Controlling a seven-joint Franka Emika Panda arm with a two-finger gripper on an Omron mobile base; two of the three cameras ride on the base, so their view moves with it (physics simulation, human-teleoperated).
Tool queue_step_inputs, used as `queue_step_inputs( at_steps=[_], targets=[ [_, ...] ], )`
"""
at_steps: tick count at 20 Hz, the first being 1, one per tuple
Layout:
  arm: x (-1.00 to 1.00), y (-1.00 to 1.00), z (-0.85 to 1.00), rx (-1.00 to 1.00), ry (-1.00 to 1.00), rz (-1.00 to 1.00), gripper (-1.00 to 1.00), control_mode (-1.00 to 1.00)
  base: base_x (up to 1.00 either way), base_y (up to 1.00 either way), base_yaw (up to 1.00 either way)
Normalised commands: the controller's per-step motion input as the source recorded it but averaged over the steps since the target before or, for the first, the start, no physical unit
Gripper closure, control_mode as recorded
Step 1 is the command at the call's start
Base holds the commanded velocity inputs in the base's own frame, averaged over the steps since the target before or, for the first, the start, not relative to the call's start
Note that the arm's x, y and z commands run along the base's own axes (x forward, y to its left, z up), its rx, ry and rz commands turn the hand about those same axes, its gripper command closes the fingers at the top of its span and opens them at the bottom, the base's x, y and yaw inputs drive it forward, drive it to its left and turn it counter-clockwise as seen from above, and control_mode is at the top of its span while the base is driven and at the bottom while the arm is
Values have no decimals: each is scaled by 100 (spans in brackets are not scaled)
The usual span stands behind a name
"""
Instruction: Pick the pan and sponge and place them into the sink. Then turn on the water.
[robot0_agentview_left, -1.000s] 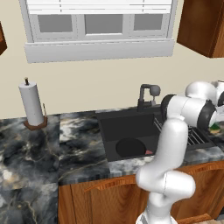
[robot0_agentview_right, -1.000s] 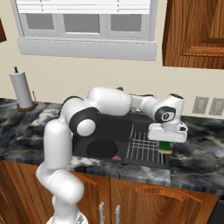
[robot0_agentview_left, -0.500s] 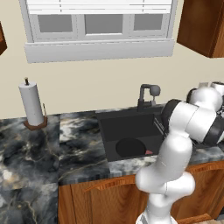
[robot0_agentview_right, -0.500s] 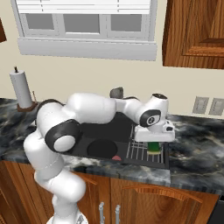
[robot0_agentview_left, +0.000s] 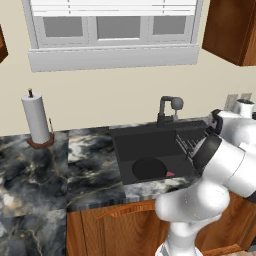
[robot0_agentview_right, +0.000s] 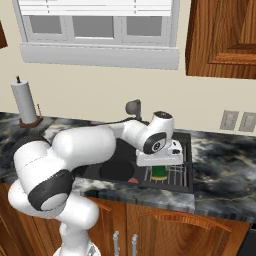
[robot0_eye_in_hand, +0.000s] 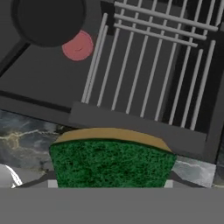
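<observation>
The white jointed arm bends from lower left toward the frame's centre in the right base view, its two-finger gripper pointing down, clamped on a green-topped yellow sponge.

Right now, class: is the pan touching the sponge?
Apart. The right base view shows the pan lying in the sink, while the sponge hangs under the tool above the drying rack.
</observation>
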Motion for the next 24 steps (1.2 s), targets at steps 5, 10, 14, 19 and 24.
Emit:
queue_step_inputs(
  at_steps=[5,10,14,19,24],
  targets=[
    [-14,59,18,-3,-2,0,100,-100,0,0,0],
    [-10,54,24,-2,0,0,100,-100,0,0,0],
    [-9,55,19,-1,-1,0,100,-100,0,0,0],
    [-6,49,4,0,-4,-1,100,-100,0,0,0],
    [-4,42,-10,3,-5,-1,100,-100,0,0,0]
  ],
)
